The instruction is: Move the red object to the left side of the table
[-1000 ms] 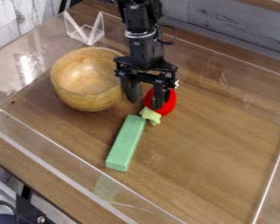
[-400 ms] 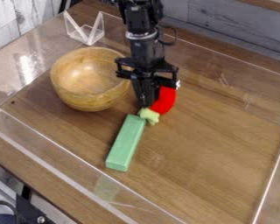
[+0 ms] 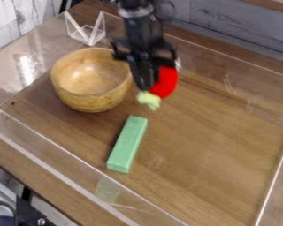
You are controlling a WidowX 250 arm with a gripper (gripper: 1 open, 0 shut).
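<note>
The red object (image 3: 164,82) is a small rounded red toy with a pale yellow-green stub hanging at its lower end. It is lifted off the brown wooden table (image 3: 215,132), just right of the wooden bowl. My gripper (image 3: 154,74) comes down from above and is shut on the red object, its dark fingers covering the toy's left and upper part. The picture is blurred around the arm.
A round wooden bowl (image 3: 91,79) stands at the left of the gripper. A long green block (image 3: 128,144) lies on the table in front. Low clear walls (image 3: 61,168) edge the table. A clear stand (image 3: 85,26) sits at the back left.
The fingers closed on the red toy, then lifted it off the table and away from the green block's end. The arm has risen and looks motion-blurred.
</note>
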